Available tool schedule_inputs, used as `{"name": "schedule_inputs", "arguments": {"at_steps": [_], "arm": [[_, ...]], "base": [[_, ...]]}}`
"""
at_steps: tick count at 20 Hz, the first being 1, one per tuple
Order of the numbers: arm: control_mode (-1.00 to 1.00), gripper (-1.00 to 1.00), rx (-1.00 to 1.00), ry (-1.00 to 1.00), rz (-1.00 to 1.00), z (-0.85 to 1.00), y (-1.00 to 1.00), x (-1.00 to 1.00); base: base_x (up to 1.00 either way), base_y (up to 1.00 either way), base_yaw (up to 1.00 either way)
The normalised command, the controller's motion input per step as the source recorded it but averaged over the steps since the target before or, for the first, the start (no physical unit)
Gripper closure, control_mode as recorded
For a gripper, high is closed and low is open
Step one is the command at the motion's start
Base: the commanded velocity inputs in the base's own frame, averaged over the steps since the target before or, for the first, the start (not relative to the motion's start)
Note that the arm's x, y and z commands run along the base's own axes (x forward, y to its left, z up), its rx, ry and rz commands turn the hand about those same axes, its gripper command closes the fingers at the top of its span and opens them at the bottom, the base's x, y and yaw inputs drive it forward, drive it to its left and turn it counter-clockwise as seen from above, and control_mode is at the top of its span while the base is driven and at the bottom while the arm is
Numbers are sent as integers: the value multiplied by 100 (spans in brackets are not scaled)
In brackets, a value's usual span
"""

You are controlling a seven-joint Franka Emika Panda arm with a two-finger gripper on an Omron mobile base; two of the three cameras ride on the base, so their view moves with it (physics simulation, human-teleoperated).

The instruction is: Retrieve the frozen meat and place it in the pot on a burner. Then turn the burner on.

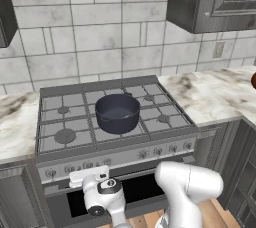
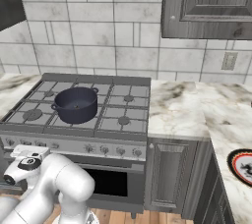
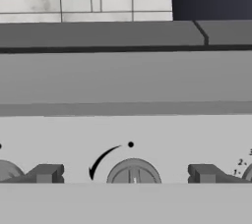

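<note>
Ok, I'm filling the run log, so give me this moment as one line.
hand: open, low before stove front | facing: knob | pot: on stove burner, looks empty | meat: not in pot

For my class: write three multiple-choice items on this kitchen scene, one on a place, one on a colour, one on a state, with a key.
1. Where does the pot stand?
A. on the stove's middle grate
B. on the counter
C. on the floor

2. What colour is the pot?
A. red
B. dark blue-grey
C. white

3. How is the end effector?
A. shut on a knob
B. shut on the pot
C. open

Key: 1 A, it sits centred on the stove; 2 B, seen in both base views; 3 C, fingertips stand wide either side of a knob.
</note>
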Motion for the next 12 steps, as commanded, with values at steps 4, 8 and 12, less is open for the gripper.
{"name": "schedule_inputs", "arguments": {"at_steps": [4,8,12], "arm": [[-100,-100,0,0,0,-10,0,0],[-100,-100,0,0,0,-14,0,6],[-100,-100,0,0,0,-18,0,6]], "base": [[0,0,0],[0,0,0],[0,0,0]]}}
